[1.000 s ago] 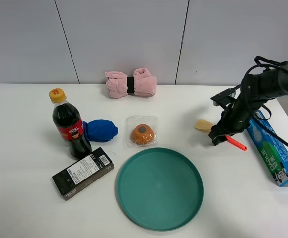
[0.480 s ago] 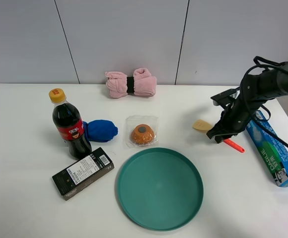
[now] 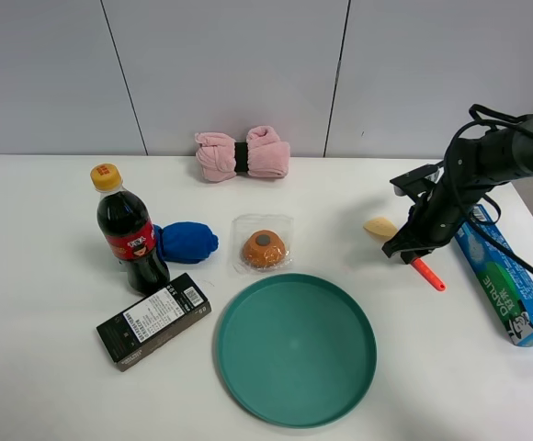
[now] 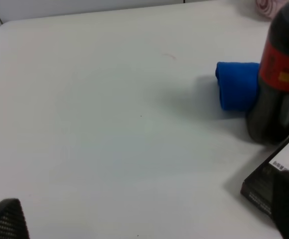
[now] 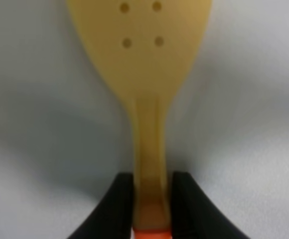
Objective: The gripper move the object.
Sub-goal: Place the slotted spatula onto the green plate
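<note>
The toy spatula has a tan blade [image 3: 378, 226] and an orange-red handle [image 3: 429, 275], and it lies at the table's right side. My right gripper [image 3: 406, 246] is shut on its neck, and the blade points left toward the packaged item. In the right wrist view the black jaws pinch the tan neck [image 5: 149, 199] just above the orange handle. The holed blade [image 5: 139, 40] lies on the white table. My left gripper [image 4: 147, 216] is open and empty over bare table. Only its fingertips [image 4: 5, 221] show, and it is out of the exterior view.
A green plate [image 3: 239, 312] sits at the front centre. A packaged orange-brown item [image 3: 264, 246], a pink towel [image 3: 243, 154], a cola bottle [image 3: 130, 234], a blue cloth [image 3: 188, 242] and a black box [image 3: 153, 321] lie to the left. A blue-green box [image 3: 505, 285] lies at the right edge.
My right gripper has shifted slightly with the spatula. The spatula has turned a little, its handle end swinging toward the table's front. The left arm has not visibly moved.
</note>
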